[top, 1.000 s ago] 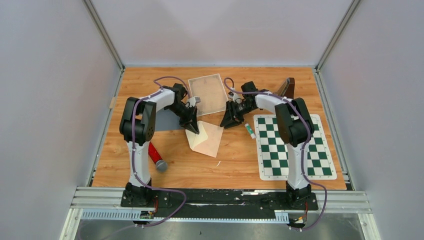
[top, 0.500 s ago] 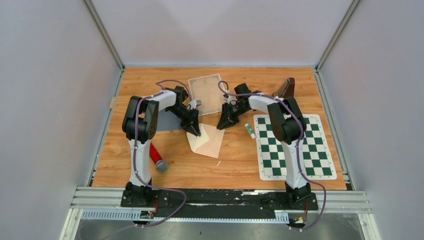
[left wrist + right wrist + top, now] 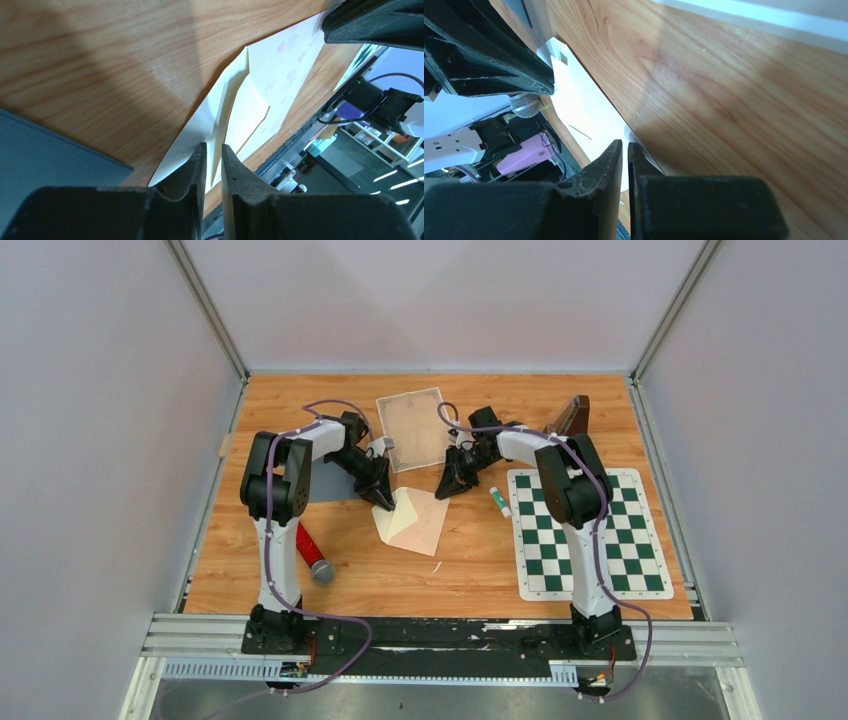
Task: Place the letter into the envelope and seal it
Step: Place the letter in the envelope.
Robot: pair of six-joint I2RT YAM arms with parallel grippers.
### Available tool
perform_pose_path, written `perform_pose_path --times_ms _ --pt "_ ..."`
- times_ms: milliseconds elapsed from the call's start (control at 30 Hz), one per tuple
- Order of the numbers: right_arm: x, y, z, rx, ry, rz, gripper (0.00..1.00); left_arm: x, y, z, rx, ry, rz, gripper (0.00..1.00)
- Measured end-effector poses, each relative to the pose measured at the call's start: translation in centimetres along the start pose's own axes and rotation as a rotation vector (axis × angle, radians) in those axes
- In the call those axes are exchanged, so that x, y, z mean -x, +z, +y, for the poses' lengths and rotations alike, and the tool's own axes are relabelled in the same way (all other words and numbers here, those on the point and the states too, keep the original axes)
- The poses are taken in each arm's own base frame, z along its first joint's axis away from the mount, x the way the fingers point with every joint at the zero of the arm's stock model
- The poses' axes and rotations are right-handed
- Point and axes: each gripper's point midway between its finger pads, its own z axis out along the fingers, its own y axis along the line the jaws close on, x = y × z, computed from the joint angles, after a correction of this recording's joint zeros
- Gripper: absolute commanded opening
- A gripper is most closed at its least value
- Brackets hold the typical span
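Right end effector (image 3: 441,491) shifted left to the cream paper envelope's (image 3: 418,520) far-right corner, jaws narrowed to a slit; whether paper is caught cannot be told | left end effector (image 3: 383,500) at far-left corner, jaws narrowly spread astride the paper edge | envelope flat on wooden tabletop (image 3: 470,560) between both

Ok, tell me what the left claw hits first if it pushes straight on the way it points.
The envelope: the left claw points at its cream edge, tips right at the paper, wooden table just beneath. Whether they already touch, I cannot tell.
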Motion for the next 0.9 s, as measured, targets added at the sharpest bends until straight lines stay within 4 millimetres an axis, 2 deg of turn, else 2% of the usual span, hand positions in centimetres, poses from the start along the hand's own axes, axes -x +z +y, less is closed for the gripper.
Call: perform_pose_path --times_ms 167,500,900 --pt "0.0 0.0 0.0 -0.001 0.003 0.000 0.12 0.2 0.0 -0.2 -0.012 0.005 -0.009 0.23" --pt "0.0 0.0 0.0 -0.002 0.011 0.000 0.12 0.4 0.2 -0.9 -0.055 0.018 -0.014 0.09" --pt "0.0 0.0 0.0 -0.005 0.017 -0.001 0.13 0.2 0.8 -0.4 -0.050 -0.002 0.008 0.06"
